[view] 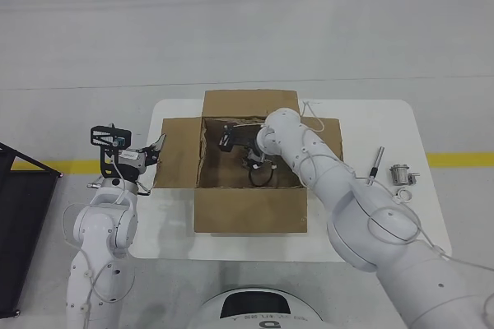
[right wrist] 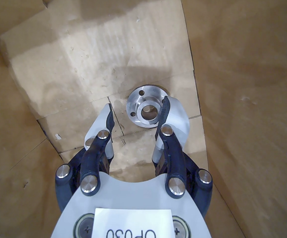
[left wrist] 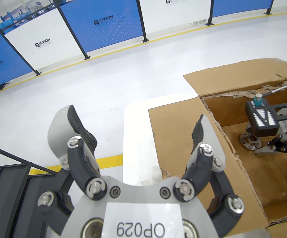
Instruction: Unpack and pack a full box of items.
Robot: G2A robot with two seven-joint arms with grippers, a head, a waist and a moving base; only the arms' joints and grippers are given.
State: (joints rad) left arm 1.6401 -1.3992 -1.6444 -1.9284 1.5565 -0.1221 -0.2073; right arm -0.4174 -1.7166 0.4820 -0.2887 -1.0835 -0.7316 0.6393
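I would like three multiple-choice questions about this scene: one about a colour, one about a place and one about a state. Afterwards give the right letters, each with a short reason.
1. What colour is the table?
A) black B) white C) green

2. Where is the metal flange relative to the cardboard box?
A) outside it, on the table B) on one of its flaps C) inside it, on its floor

3. In what state is the right hand?
A) shut on the flange B) open C) shut, holding nothing

Answers:
1 B: the top view shows a white top.
2 C: the right wrist view shows it lying on the cardboard bottom.
3 B: its fingers stand well apart.
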